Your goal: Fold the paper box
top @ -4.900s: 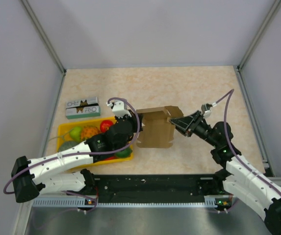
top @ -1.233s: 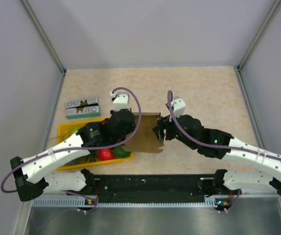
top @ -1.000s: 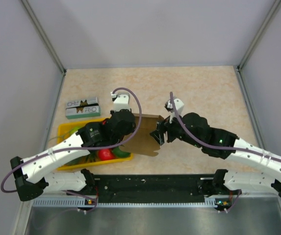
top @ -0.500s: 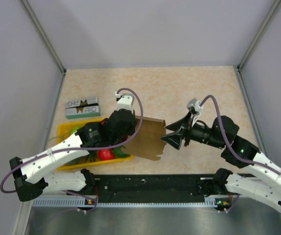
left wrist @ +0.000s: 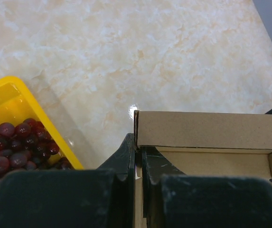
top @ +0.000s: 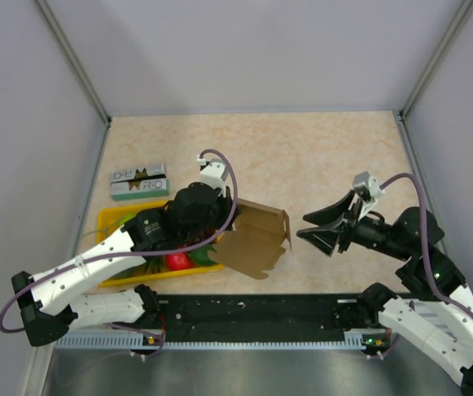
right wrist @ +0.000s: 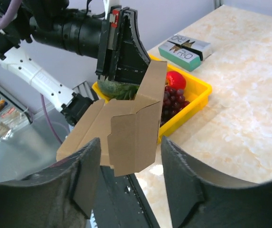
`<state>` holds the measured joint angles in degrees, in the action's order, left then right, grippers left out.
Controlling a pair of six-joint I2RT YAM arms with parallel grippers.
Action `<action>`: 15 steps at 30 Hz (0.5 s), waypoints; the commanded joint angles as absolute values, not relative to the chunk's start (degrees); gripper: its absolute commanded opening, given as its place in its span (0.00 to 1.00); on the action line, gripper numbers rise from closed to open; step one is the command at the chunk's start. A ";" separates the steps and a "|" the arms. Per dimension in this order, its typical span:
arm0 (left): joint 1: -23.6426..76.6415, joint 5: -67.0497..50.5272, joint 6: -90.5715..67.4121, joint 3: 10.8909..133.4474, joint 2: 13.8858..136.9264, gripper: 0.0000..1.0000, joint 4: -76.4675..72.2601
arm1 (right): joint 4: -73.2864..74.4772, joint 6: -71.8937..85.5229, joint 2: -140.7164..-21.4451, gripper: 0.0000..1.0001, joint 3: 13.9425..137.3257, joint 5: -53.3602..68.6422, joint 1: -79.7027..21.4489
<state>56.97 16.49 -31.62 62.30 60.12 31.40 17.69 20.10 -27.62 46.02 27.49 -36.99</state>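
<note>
Jaws on left arm clamping plain brown cardboard box [top: 255, 241] by one edge, right jaws gaping wide, hanging empty beside it.

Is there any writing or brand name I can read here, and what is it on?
"R" and "O": large letters on the green-and-white carton. The full word and the small print are too blurred to read.
No print shows on the paper box or the yellow tray.

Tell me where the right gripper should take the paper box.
Probably the paper box's free notched right edge, approached from the right: the left gripper pinches the opposite wall, and that thin edge faces the open right gripper.
</note>
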 commanded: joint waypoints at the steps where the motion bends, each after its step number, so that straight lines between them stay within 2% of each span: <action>1: 56.43 12.57 -29.97 61.96 58.71 0.00 26.28 | 16.88 20.30 -30.57 0.50 45.18 36.11 -34.72; 4: 56.43 11.69 -29.97 61.87 58.80 0.00 25.75 | 16.44 19.08 -32.78 0.45 45.79 36.56 -34.72; 9: 56.43 11.34 -30.15 62.58 60.55 0.00 26.10 | 10.11 21.88 -36.56 0.44 44.83 39.90 -34.80; 12: 56.43 12.65 -30.41 63.02 61.26 0.00 26.89 | 9.23 22.06 -38.05 0.41 44.56 38.76 -35.59; 15: 56.43 14.15 -30.59 63.98 61.78 0.00 28.38 | 10.72 21.36 -37.62 0.38 44.82 32.71 -37.44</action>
<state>56.55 12.84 -30.68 62.04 61.10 29.56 13.93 21.61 -38.22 44.34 36.97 -35.88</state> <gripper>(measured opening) 0.040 0.391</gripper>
